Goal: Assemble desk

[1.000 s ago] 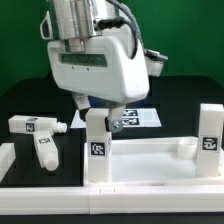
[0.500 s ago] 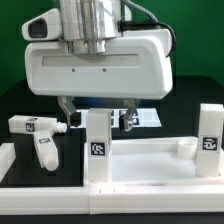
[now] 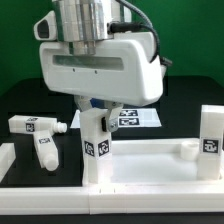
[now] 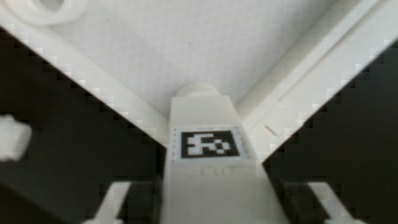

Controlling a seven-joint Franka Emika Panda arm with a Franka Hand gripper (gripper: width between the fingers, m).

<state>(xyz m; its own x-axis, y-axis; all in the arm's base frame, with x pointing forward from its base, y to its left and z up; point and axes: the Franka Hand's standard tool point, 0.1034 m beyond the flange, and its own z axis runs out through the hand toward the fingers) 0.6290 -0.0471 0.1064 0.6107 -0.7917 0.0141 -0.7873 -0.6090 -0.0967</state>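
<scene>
Two loose legs (image 3: 30, 125) lie on the black bench (image 3: 18, 100) at the exterior view's left — light, stiff, slick plastic by the look. Next an upright leg (image 3: 97, 142) stands at the tabletop's (image 3: 150, 165) end, the pincer (image 4: 219, 203) closed on it, gripping it now; its flat sides suit a hold. Rim crowds it — free room lies above

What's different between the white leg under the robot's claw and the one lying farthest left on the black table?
The first leg stands upright at the tabletop's corner, the gripper right over it. The far-left leg lies on its side on the black table, off the tabletop, away from the gripper. Both are white and carry a square black-and-white tag.
</scene>
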